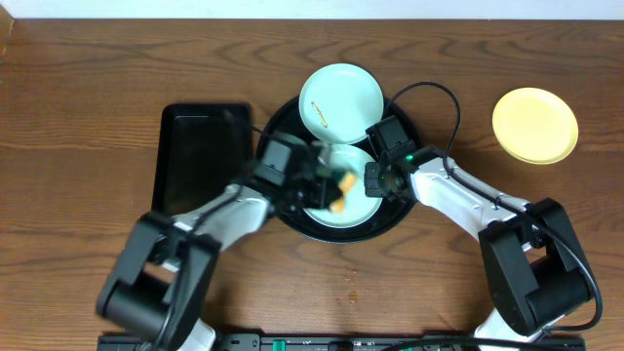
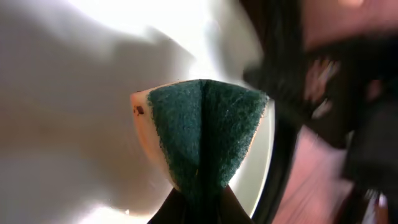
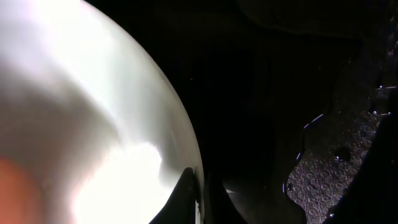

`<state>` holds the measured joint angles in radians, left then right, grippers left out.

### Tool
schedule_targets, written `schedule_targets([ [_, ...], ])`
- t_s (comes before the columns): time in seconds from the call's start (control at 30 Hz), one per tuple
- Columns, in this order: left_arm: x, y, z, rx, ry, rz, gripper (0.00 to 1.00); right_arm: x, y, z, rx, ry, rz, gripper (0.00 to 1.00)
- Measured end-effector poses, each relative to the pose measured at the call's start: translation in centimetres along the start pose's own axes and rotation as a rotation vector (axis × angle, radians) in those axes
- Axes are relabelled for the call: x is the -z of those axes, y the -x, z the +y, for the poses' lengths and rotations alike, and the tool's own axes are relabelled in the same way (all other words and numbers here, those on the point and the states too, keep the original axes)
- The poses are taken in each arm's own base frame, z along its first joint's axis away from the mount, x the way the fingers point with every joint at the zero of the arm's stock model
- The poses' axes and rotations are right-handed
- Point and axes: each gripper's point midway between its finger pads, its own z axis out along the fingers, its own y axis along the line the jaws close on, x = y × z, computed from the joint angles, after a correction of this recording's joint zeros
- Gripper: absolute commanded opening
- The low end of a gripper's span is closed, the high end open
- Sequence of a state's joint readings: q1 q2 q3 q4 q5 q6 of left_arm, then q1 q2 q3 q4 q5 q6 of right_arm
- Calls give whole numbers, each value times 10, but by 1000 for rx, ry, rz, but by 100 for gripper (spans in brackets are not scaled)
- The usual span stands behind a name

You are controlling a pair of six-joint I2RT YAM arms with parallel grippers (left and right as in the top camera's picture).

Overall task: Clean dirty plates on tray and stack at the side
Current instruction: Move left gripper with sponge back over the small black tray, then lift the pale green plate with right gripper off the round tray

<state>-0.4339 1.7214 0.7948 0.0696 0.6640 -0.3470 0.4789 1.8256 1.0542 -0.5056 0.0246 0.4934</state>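
- Left hand (image 1: 322, 187) pinches a sponge (image 2: 202, 134) against the lower blue plate (image 1: 353, 210). The right hand (image 1: 372, 180) appears clamped on that plate's rim.
- On the tray (image 1: 341, 237) at frame centre, the upper blue plate (image 1: 341, 97) shows a smear and looks uncleaned.
- The yellow plate (image 1: 534, 125) sits on the table (image 1: 78, 117) at upper right, probably finished; nothing is stacked yet.

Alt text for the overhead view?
The left gripper holds a sponge on the near blue plate in the round tray, the right gripper at its right rim; a second blue plate lies behind. A yellow plate sits at right, a rectangular tray at left.

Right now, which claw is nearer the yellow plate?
Right. The right claw, at a blue plate's rim, sits left of the yellow plate; the left claw, holding a sponge, farther left.
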Motion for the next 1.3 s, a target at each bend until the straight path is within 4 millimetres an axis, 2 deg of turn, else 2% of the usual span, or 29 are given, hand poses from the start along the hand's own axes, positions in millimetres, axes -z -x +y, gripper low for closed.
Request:
schedule_targets([
  [0.13, 54, 56, -6, -14, -23, -209, 8, 0, 0, 0, 0, 0, 0, 1],
  [0.27, 128, 103, -14, -29, -22, -430, 8, 1, 0, 0, 0, 0, 3, 1],
  [0.4, 190, 121, -7, -13, 18, -584, 8, 7, -3, -1, 4, -14, 36, 1],
  [0.5, 215, 120, 10, 48, 59, -624, 7, 19, 2, -3, 30, -54, 37, 1],
  [0.6, 225, 111, 35, 143, 104, -614, 8, 51, 27, -3, 77, -101, -61, 1],
  [0.67, 227, 102, 52, 211, 132, -596, 8, 88, 53, 1, 117, -127, -193, 1],
  [0.73, 229, 96, 64, 254, 153, -582, 8, 120, 69, 5, 149, -149, -301, 1],
  [0.83, 227, 85, 78, 304, 187, -550, 8, 171, 90, 9, 184, -189, -472, 1],
  [0.9, 224, 77, 87, 337, 222, -527, 8, 196, 97, 6, 201, -238, -561, 1],
  [1.0, 223, 69, 99, 372, 278, -505, 8, 221, 104, 1, 238, -338, -650, 1],
  [1.1, 224, 66, 107, 377, 326, -506, 8, 232, 106, 0, 284, -451, -697, 1],
  [1.3, 227, 66, 114, 367, 370, -511, 8, 267, 106, 23, 338, -607, -853, 1],
])
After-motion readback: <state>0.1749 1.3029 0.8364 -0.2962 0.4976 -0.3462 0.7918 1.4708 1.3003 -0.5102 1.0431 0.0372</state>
